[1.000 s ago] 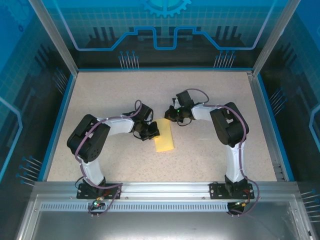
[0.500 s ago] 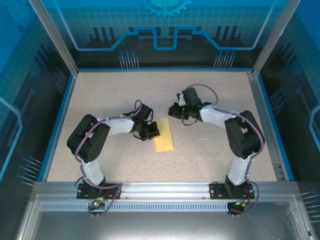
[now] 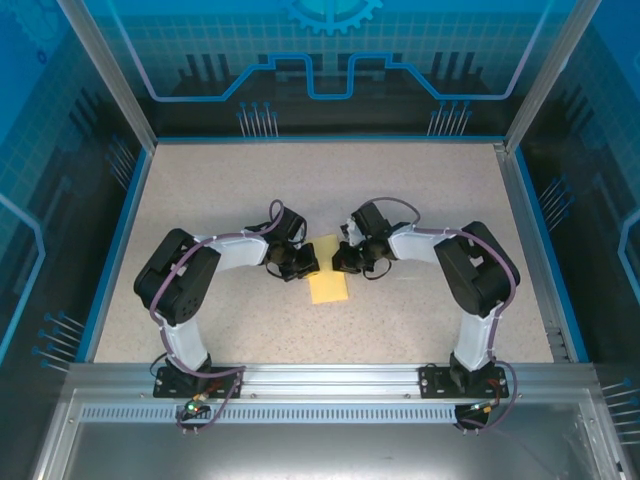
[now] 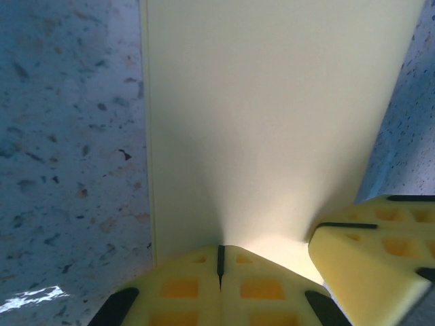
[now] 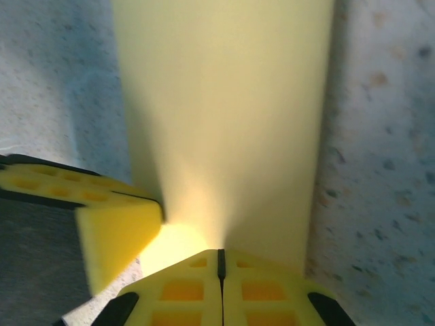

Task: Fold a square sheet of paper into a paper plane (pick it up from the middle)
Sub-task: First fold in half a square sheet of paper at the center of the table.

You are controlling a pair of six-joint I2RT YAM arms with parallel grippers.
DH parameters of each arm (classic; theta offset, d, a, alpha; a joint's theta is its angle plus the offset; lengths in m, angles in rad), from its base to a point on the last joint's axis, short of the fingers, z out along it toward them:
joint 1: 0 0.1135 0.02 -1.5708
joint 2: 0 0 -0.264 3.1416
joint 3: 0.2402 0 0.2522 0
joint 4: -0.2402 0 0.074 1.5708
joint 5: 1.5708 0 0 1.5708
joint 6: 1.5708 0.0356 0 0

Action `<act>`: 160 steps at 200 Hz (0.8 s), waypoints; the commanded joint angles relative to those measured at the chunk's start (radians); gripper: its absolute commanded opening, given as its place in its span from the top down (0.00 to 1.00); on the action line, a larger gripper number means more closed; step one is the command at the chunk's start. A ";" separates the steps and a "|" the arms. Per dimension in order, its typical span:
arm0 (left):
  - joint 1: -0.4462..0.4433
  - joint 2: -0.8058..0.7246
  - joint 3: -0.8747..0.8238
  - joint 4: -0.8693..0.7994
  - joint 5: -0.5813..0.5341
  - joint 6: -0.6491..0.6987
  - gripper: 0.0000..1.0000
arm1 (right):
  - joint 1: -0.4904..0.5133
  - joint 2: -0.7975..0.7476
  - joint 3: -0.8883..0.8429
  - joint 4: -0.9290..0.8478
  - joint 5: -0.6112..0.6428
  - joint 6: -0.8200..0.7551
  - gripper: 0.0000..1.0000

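The paper (image 3: 328,287) lies flat on the table (image 3: 220,190) just below the middle of the top view, a narrow upright strip between the two grippers. The left gripper (image 3: 300,265) touches its upper left edge and the right gripper (image 3: 345,260) touches its upper right edge, and the strip's top end and its lower part both show bare.

In the left wrist view the left gripper (image 4: 220,261) sits at the bottom centre, its jaws pressed together with only a hairline seam, tips against the paper (image 4: 272,102) that runs up the frame. A right finger (image 4: 370,261) pokes in at the lower right, also on the sheet. In the right wrist view the right gripper (image 5: 220,266) is likewise at the bottom centre, jaws pressed together, tips on the paper (image 5: 224,102); a left finger (image 5: 112,234) enters from the lower left.

The left arm bends in from the lower left, elbow out, wrist pointing right. The right arm mirrors it from the lower right, wrist pointing left.

The paper is thin, smooth and pale yellow, with straight edges and a doubled line along its left side. The fingers are yellow with waffle-like pockets. The table is speckled beige.
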 commanded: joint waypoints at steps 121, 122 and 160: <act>-0.005 0.007 -0.015 -0.127 -0.054 0.029 1.00 | -0.046 0.017 -0.054 -0.036 -0.061 -0.071 0.95; -0.005 0.006 -0.013 -0.127 -0.054 0.029 1.00 | -0.045 0.018 -0.055 -0.037 -0.060 -0.071 0.95; -0.005 -0.053 0.058 -0.099 0.007 0.035 1.00 | -0.065 0.052 -0.065 -0.048 -0.049 -0.080 0.96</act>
